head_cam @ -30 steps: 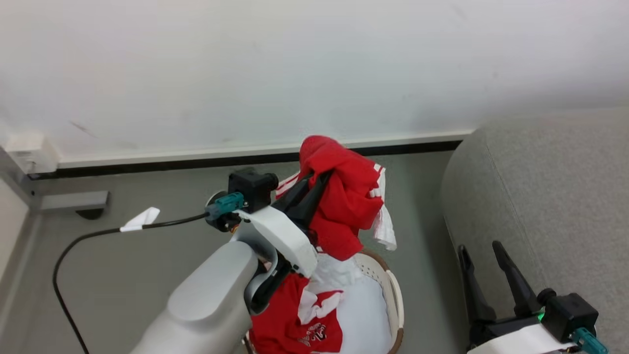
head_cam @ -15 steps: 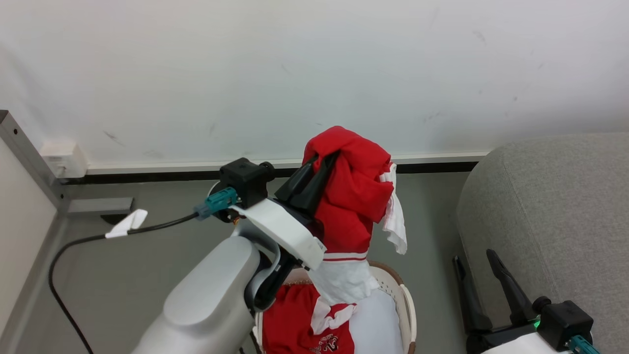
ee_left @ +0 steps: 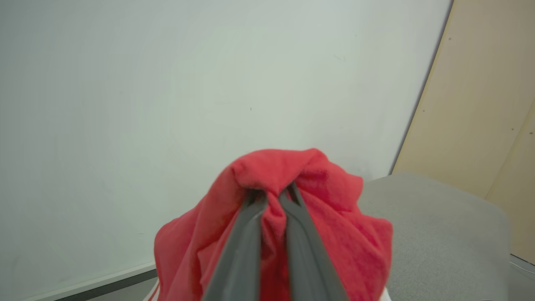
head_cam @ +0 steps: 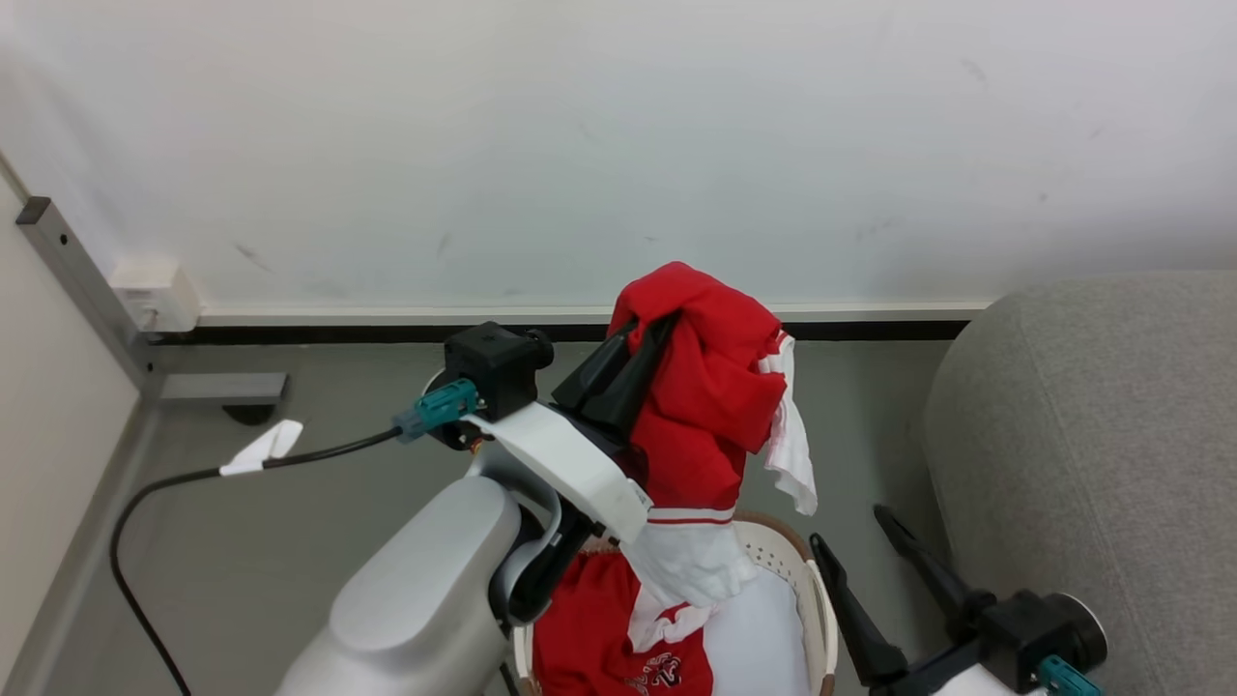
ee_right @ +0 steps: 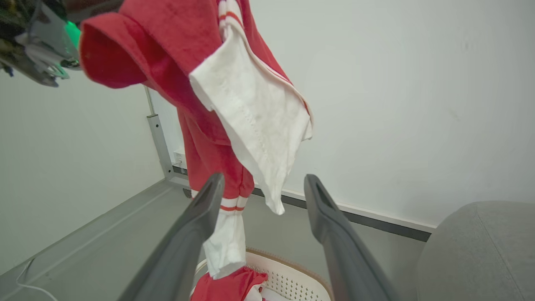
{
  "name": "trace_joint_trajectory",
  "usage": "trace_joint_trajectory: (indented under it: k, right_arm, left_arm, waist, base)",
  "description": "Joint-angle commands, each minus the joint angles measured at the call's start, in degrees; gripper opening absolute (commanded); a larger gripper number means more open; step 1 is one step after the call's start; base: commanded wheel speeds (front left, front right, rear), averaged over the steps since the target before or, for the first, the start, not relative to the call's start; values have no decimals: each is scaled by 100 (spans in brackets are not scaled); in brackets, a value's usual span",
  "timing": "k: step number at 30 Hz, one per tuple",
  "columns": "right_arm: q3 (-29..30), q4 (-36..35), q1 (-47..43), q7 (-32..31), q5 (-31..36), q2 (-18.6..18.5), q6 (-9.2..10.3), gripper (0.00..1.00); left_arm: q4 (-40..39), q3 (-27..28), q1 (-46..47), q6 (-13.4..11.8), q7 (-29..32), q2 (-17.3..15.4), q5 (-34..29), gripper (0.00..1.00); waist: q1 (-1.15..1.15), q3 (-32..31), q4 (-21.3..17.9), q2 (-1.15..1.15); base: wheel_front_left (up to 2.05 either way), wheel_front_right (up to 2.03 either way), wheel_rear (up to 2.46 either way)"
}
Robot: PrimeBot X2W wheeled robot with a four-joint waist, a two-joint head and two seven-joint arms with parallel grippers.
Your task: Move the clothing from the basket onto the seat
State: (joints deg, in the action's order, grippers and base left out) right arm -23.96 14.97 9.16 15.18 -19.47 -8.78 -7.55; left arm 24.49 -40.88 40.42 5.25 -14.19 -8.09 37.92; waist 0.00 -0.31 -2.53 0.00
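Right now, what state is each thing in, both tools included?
Left tool: shut on red white-trimmed soft garment.
Right tool: open, empty.
That garment: hanging over oval cream plastic laundry basket.
Basket: holds more red clothing, white sheet.

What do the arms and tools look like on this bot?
Left arm: rounded pale-grey forearm, white wrist shell, black camera block with teal connector. Left tool and right tool: two long, dark, tapering fingers each. Right wrist: matching black block, teal plug.
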Motion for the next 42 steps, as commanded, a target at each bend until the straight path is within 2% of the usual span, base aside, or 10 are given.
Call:
trace_joint_trajectory:
  k: [1,10,19,26,27,28,29,37,42]
  right_arm:
    - [-91,97,172,-5,77,-26,12,100]
    - [-307,765,851,-5,157,9,12,100]
    - [-924,1558,1490,-5,-4,24,12,100]
    - [-939,1742,1687,-5,-121,74,12,100]
    - [-945,1737,1685,-5,-135,75,12,94]
    - [-956,1697,1683,-5,-144,71,12,41]
    - [-946,1655,1666,-5,-161,69,12,0]
    - [-827,1423,1426,-5,-384,21,12,0]
    - [-680,1202,1216,-5,-750,52,12,0]
  left_arm:
    - [-29,2,-77,-6,-7,1,101,0]
    - [-33,-191,-120,67,36,153,161,0]
    - [-80,-559,-177,126,136,345,236,0]
    - [-89,-799,-242,149,188,416,338,0]
    - [-83,-817,-250,152,188,420,355,0]
    - [-74,-829,-257,156,187,423,374,0]
    - [-63,-831,-265,157,183,422,391,0]
    - [22,-817,-308,146,145,395,446,0]
    - [116,-827,-385,128,132,351,474,0]
  waist:
    - [0,8,66,0]
    - [0,-34,499,0]
    - [0,-121,947,0]
    - [0,-138,1159,0]
    - [0,-138,1176,0]
    - [0,-136,1191,0]
    - [0,-134,1203,0]
    - [0,-99,1181,0]
    - [0,-56,1062,0]
  base:
    - [0,0,0]
    - [0,0,0]
    - [0,0,0]
    - [0,0,0]
    - [0,0,0]
    - [0,0,0]
    - [0,0,0]
    - [0,0,0]
    - [0,0,0]
